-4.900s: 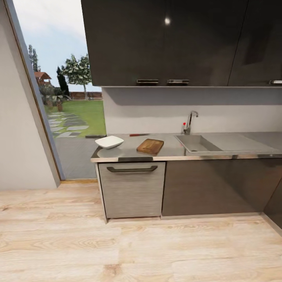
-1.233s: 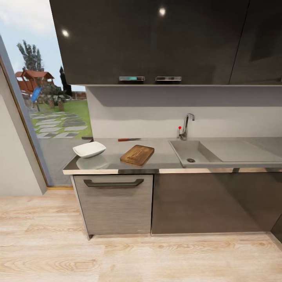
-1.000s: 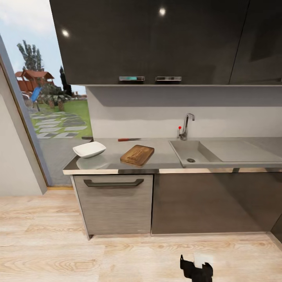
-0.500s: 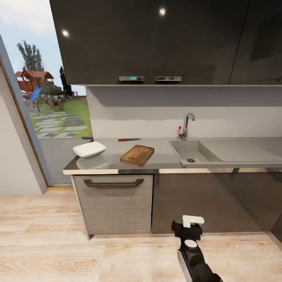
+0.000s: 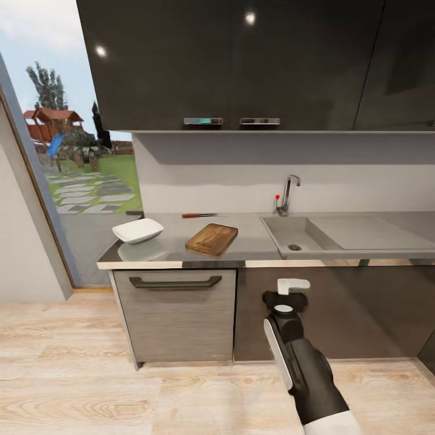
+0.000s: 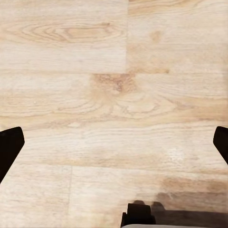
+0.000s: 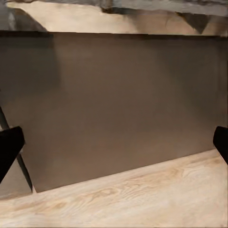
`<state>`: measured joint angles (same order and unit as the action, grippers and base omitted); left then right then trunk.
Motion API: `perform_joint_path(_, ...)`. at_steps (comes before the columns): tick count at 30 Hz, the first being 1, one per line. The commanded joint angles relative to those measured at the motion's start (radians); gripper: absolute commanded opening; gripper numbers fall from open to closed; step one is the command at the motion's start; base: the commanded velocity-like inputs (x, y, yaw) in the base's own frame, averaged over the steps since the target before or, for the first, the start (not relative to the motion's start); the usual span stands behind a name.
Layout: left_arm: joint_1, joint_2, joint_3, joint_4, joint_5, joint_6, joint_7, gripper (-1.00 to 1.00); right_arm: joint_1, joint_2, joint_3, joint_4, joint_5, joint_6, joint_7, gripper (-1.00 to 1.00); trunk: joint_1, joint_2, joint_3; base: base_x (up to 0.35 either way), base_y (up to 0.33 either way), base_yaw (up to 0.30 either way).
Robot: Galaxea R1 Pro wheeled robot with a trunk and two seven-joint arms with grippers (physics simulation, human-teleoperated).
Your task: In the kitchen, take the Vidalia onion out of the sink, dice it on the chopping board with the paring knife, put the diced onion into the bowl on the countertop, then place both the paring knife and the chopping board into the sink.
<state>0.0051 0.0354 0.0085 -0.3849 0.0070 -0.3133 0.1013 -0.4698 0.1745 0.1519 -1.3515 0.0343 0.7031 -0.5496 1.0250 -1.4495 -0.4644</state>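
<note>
Ahead, grainy rounded chopping board (image 5: 211, 239), glossy squarish bowl (image 5: 138, 230).

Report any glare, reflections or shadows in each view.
Head view: ceiling-light glints on the dark upper cabinets, and the bowl mirrored in the countertop. Left wrist view: a dark shadow on the wood floor. Right wrist view: dim, matte cabinet front, no glare.

The rectangular brown wooden chopping board (image 5: 211, 239) lies on the smooth grey steel countertop (image 5: 254, 246). Left of the board sits the shallow white squarish bowl (image 5: 138, 230); behind the board, near the wall, lies the slim red-handled paring knife (image 5: 199, 215); right of the board is the rectangular grey steel sink (image 5: 296, 234), its chrome tap (image 5: 288, 194) behind the basin.
</note>
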Motion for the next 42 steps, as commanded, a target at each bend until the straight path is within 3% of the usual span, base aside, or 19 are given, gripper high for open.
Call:
perform_joint_path(1,0.0,0.0,0.001,-0.002,0.001,-0.001,0.002,1.0,-0.019,0.0,0.005,-0.002,0.018,0.024,-0.008,1.0,0.0,-0.001,-0.001,0.0,0.0,0.0)
perform_joint_path(4,0.0,0.0,0.001,-0.002,0.001,-0.001,0.002,1.0,-0.061,0.0,0.019,-0.005,0.06,0.063,-0.015,1.0,0.0,-0.001,-0.001,0.0,0.0,0.0)
perform_joint_path(8,0.0,0.0,0.001,-0.002,0.001,-0.001,0.002,1.0,-0.114,0.0,0.025,-0.007,0.074,0.088,-0.017,1.0,0.0,-0.001,-0.001,0.0,0.0,0.0)
perform_joint_path(16,0.0,0.0,0.001,-0.002,0.001,-0.001,0.002,1.0,-0.236,0.0,0.026,-0.008,0.076,0.184,-0.017,1.0,0.0,-0.001,-0.001,0.0,0.0,0.0)
perform_joint_path(22,0.0,0.0,0.001,-0.002,0.001,-0.001,0.002,1.0,-0.374,0.0,0.026,-0.008,0.07,0.245,-0.016,1.0,0.0,-0.001,-0.001,0.0,0.128,0.0)
perform_joint_path(27,0.0,0.0,0.001,-0.002,0.001,-0.001,0.002,1.0,-0.423,0.0,0.025,-0.007,0.069,0.256,-0.016,1.0,0.0,-0.001,-0.001,0.0,0.268,0.0)
perform_joint_path(35,0.0,0.002,0.001,-0.003,0.001,0.0,0.002,1.0,-0.433,0.0,0.021,-0.006,0.073,0.197,-0.044,1.0,0.0,-0.001,-0.001,0.0,0.289,0.0)
perform_joint_path(39,0.0,0.003,0.001,-0.003,0.001,0.0,0.002,1.0,-0.434,0.0,0.019,0.001,0.064,0.106,-0.161,1.0,0.0,-0.001,-0.001,0.0,0.293,0.0)
perform_joint_path(42,0.0,0.007,0.002,-0.003,0.001,0.0,0.002,1.0,-0.434,0.0,0.017,0.014,0.004,0.014,-0.281,1.0,0.0,-0.001,-0.001,0.0,0.296,0.0)
